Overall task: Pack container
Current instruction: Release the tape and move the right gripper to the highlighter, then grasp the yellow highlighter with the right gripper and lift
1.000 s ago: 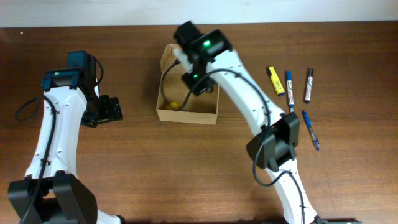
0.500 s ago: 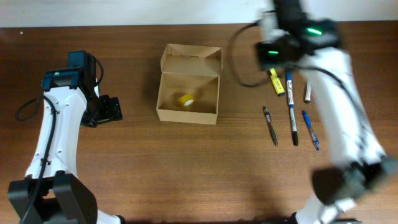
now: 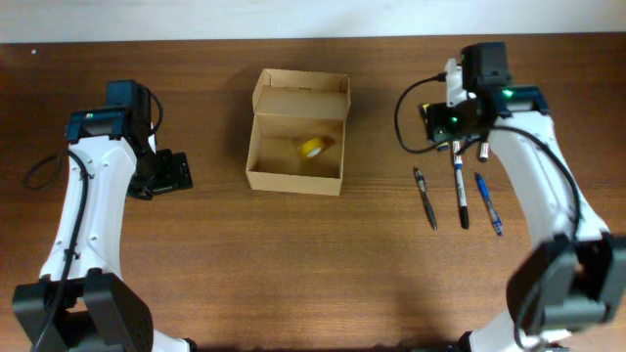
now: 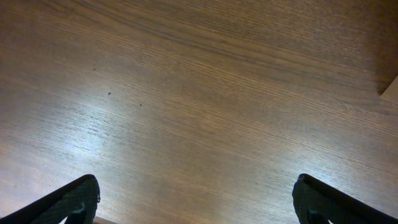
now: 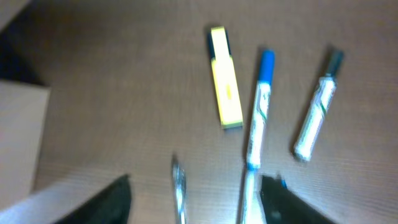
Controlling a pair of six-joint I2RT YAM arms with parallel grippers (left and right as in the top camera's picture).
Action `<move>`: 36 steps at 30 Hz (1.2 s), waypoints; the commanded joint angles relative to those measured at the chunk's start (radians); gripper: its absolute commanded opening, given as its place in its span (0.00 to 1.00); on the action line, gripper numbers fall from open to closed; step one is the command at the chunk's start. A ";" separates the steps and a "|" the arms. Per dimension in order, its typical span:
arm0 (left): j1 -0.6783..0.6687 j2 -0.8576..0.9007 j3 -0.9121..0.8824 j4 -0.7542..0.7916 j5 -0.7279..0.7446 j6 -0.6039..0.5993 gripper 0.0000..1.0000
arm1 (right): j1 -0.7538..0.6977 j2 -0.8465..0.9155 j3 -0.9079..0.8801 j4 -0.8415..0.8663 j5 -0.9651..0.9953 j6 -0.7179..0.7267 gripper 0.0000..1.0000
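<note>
The right claw [image 3: 440, 125] hovers above a wooden table, with a thin black pen [image 3: 424, 196], a blue-capped white marker [image 3: 460, 186] and a blue pen [image 3: 489, 203] lying just nearer the robot. Well to its left stands the open tan cardboard box [image 3: 293, 181], a yellow roll [image 3: 313, 147] inside.

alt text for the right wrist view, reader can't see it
A yellow highlighter, a blue-capped marker and a dark-capped marker lie apart on a wooden table, slightly blurred. The right gripper shows open at the bottom, a cardboard box at the left edge.
</note>
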 commanded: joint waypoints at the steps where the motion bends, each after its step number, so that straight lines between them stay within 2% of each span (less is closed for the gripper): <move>1: 0.004 -0.007 -0.006 0.002 0.006 0.013 1.00 | -0.003 0.055 -0.001 0.066 0.011 -0.042 0.72; 4: 0.004 -0.007 -0.006 0.003 0.006 0.013 1.00 | -0.015 0.110 0.000 0.124 0.028 -0.042 0.78; 8: 0.004 -0.007 -0.006 0.003 0.006 0.013 1.00 | -0.044 0.177 0.012 0.141 0.027 -0.042 0.79; 17: 0.004 -0.007 -0.006 0.002 0.006 0.013 1.00 | -0.080 0.289 0.157 0.020 0.000 -0.037 0.77; 28: 0.003 -0.008 -0.006 0.002 0.006 0.013 1.00 | -0.080 0.304 0.201 -0.152 -0.048 0.000 0.76; 32: 0.004 -0.008 -0.006 0.002 0.006 0.013 1.00 | -0.080 0.312 0.294 -0.201 -0.048 0.004 0.76; 36: 0.004 -0.008 -0.006 0.002 0.006 0.013 1.00 | -0.079 0.380 0.468 -0.293 -0.048 0.005 0.76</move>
